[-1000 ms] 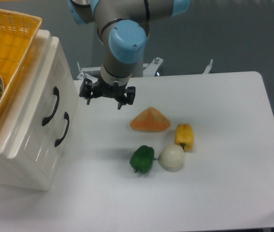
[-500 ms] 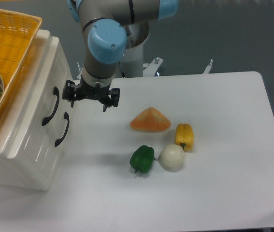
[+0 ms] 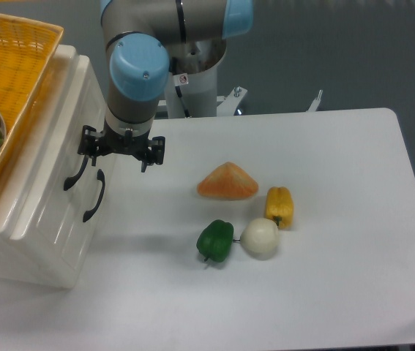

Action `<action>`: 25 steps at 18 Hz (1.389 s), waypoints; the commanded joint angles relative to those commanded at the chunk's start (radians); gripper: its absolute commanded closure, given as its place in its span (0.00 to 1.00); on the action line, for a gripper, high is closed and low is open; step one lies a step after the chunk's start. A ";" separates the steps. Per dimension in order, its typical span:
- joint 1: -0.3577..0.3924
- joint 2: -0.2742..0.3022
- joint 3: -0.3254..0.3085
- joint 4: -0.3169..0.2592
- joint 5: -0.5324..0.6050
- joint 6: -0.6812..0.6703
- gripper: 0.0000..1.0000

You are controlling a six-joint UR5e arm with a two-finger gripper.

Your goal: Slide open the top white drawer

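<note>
Cream-white top white drawer (image 3: 53,157), shut; its black handle (image 3: 75,164) is located immediately left of the tool (image 3: 117,150), whose fingers are spread, nothing held.

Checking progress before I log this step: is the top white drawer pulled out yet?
No, the top white drawer sits flush with the lower drawer, while the tool is at its black handle.

I see the top white drawer (image 3: 50,157) just left of the fingers (image 3: 88,142) as glossy cream, prob. lacquered or plastic, w/ a smooth black handle (image 3: 75,172). Gripper (image 3: 119,146) looks matt black metal/plastic. Table (image 3: 324,292) to the right is matt white; wicker-look yellow basket (image 3: 17,80) up left.
</note>
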 joint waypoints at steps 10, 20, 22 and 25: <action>-0.018 -0.011 -0.012 -0.006 -0.015 0.005 0.00; -0.021 -0.012 -0.015 -0.006 -0.022 0.008 0.00; -0.023 -0.012 -0.017 -0.006 -0.021 0.008 0.00; -0.029 -0.011 -0.018 -0.006 -0.021 0.008 0.00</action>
